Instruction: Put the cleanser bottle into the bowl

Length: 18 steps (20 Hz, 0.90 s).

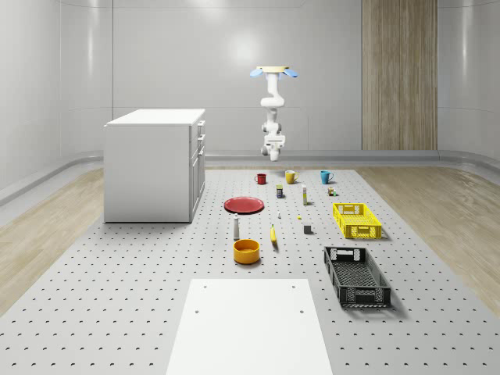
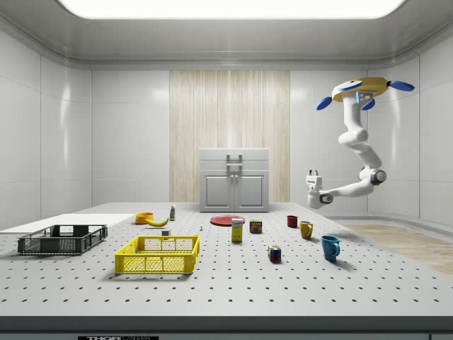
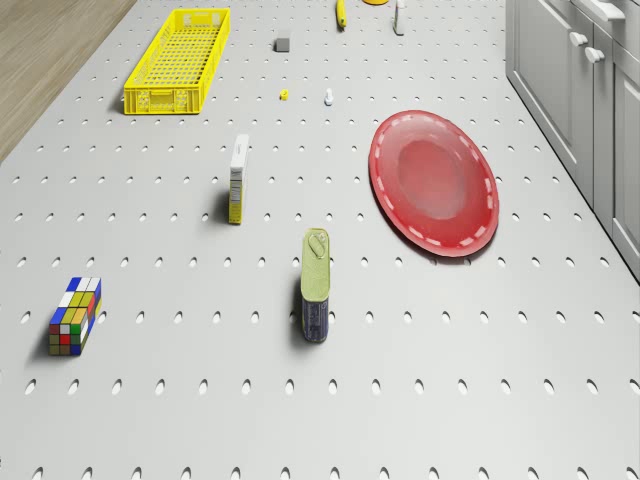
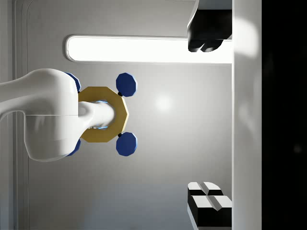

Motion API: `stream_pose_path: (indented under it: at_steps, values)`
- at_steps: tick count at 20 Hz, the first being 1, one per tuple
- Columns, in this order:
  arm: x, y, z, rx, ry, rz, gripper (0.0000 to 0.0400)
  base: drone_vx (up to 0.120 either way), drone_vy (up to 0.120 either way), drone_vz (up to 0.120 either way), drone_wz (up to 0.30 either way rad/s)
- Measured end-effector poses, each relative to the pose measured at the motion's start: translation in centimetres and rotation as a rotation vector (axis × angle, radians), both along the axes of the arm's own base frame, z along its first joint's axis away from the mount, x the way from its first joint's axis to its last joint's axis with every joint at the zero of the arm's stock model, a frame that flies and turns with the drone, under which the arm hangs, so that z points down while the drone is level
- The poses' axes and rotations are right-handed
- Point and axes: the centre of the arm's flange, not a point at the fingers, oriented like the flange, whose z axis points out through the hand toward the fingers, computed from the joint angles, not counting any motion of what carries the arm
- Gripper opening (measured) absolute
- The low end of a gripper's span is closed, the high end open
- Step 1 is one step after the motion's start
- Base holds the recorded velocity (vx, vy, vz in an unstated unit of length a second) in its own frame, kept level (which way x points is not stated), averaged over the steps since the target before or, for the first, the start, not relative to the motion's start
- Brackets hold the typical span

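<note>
Hovering far behind mugs, end effector [image 2: 312, 174] spread, empty, upturned; you risk clipping clutter approaching cleanser bottle [image 1: 236, 228].

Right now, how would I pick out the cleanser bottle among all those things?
Start at the big white cabinet, then the flat red plate beside it. Nearer the camera stands the slim white cleanser bottle, just behind the orange bowl, upright, taller than anything near.

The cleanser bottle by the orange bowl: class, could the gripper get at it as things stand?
Probably not yet: the drone hovers high at the far end, gripper pointing upward, far from the cleanser bottle. Nothing blocks the way.
</note>
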Motion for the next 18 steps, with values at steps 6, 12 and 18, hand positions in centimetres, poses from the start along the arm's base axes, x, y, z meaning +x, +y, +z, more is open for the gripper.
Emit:
stream_pose_path:
  at_steps: [6, 12, 18]
  values:
    - [0.0, 0.1, 0.0, -0.011, -0.005, 0.0, 0.04, 0.12, -0.12, 0.0, 0.0]
    - [-0.1, 0.4, 0.0, -0.041, -0.009, -0.001, 0.04, 0.12, -0.12, 0.0, 0.0]
    - [-0.1, 1.2, -0.1, -0.124, -0.014, -0.003, 0.04, 0.12, -0.08, 0.0, 0.0]
